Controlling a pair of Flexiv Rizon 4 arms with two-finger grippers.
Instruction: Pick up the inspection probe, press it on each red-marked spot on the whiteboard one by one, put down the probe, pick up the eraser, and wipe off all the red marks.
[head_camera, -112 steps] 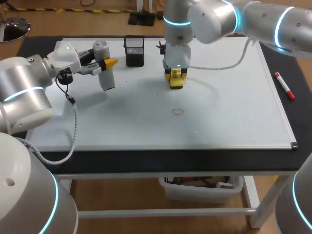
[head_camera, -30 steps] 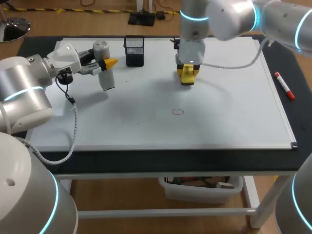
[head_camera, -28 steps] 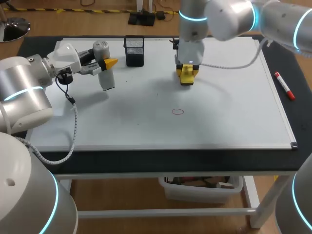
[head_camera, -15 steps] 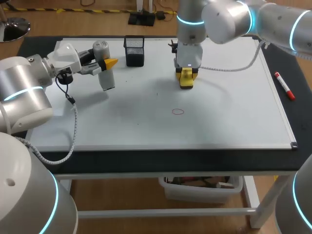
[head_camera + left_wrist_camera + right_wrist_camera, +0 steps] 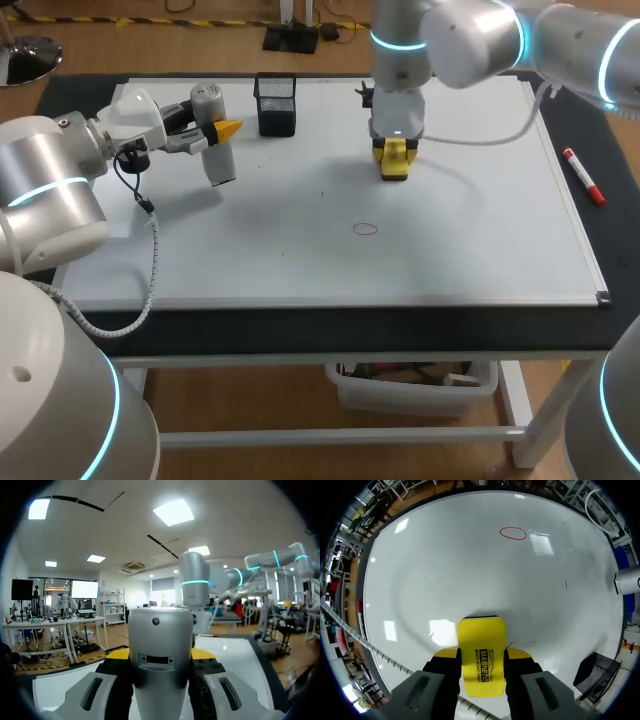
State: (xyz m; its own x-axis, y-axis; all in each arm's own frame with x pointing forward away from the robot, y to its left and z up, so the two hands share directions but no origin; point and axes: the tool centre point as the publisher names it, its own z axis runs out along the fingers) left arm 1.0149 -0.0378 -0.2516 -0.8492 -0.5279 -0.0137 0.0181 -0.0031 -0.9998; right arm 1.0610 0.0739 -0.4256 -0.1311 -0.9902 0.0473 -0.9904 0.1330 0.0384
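Note:
My left gripper (image 5: 222, 132) is shut on the grey-and-white inspection probe (image 5: 212, 140), holding it over the whiteboard's (image 5: 480, 230) far left part. In the left wrist view the probe (image 5: 160, 630) fills the space between my left gripper's yellow tips. My right gripper (image 5: 394, 165) is shut on the yellow eraser (image 5: 394, 158) at the far middle of the board; whether it touches the board I cannot tell. One small red circle (image 5: 366, 229) is drawn nearer the front. In the right wrist view the eraser (image 5: 481, 640) sits in my right gripper (image 5: 481, 662), with the red circle (image 5: 513, 533) well ahead.
A black mesh holder (image 5: 276, 104) stands at the board's far edge, between the two grippers, and shows beside the eraser as the mesh holder (image 5: 597, 675). A red marker (image 5: 583, 177) lies on the black tabletop right of the board's frame.
My right gripper has slid the eraser a little to the right along the far part of the board. The left arm and probe have stayed still.

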